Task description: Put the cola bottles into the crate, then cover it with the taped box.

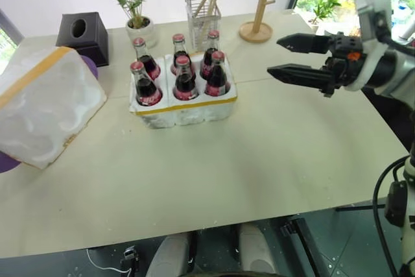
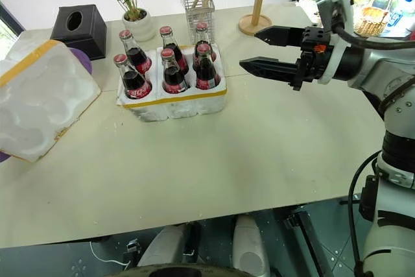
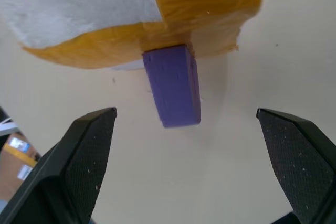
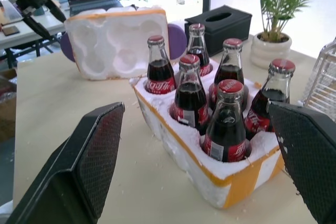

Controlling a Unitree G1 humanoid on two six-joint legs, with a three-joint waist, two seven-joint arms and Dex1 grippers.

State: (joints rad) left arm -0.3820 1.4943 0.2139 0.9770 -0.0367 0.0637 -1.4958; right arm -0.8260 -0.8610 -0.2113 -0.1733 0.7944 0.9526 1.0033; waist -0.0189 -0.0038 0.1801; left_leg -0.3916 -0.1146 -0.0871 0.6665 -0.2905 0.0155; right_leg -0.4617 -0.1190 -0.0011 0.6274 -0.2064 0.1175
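The taped box (image 1: 45,105) is the thing to watch now: it lies tipped on its side at the left end of the bench (image 1: 259,154), its hollow, welled underside turned toward the crate (image 1: 183,105), propped against a purple block (image 3: 173,85). All six cola bottles (image 1: 185,72) stand upright in the crate's wells, so the filling looks done and the cover is what's left. In the left wrist view, the left fingers (image 3: 89,150) are spread wide and empty, and the box's yellow-taped edge sits just ahead of them, above the gap. That makes the left arm much the nearer one. The right gripper (image 1: 295,58) hangs level on the far side of the crate, fingers parted, holding nothing, well apart from the box.
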